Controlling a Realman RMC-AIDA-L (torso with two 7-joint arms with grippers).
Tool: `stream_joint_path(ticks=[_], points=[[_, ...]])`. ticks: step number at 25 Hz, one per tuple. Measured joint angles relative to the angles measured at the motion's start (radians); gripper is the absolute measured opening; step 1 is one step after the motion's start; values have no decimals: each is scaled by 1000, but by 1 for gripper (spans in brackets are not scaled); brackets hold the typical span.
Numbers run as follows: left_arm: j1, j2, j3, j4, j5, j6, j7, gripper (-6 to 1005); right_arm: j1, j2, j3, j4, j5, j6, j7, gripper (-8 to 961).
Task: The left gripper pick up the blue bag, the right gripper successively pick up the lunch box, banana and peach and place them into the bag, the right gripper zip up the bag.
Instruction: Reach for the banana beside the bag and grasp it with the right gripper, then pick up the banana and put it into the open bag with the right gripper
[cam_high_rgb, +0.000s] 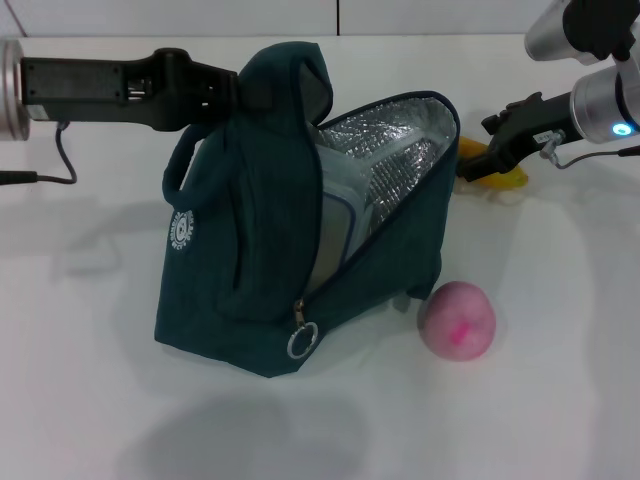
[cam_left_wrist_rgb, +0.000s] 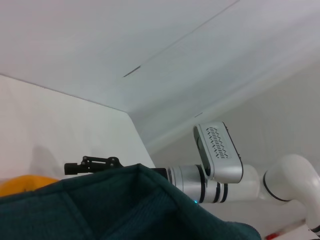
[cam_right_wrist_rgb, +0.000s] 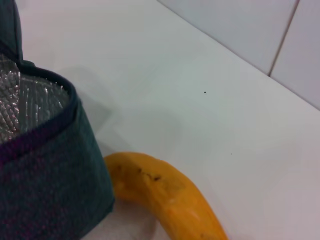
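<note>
The blue bag stands upright mid-table, its mouth open and the foil lining showing. My left gripper is shut on the bag's top edge. The lunch box sits inside the bag, partly hidden by the fabric. Just behind the bag's right side lies the banana, close to the bag's wall in the right wrist view, where the banana lies flat. My right gripper hovers open over the banana's near end. The peach rests on the table in front of the bag's right corner.
The zip pull ring hangs at the bag's front lower corner. A black cable trails beneath the left arm. A tiled wall borders the table's far edge. The left wrist view shows the right arm beyond the bag's rim.
</note>
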Motion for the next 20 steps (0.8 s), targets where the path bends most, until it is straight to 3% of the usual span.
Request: stream_joint_path(ticks=[16, 20], points=[[2, 5, -3, 3, -1, -3, 2, 40, -4, 6, -3, -12, -28, -31, 6, 648], [-1, 6, -3, -2, -1, -3, 8, 40, -3, 6, -5, -13, -28, -33, 5, 515]])
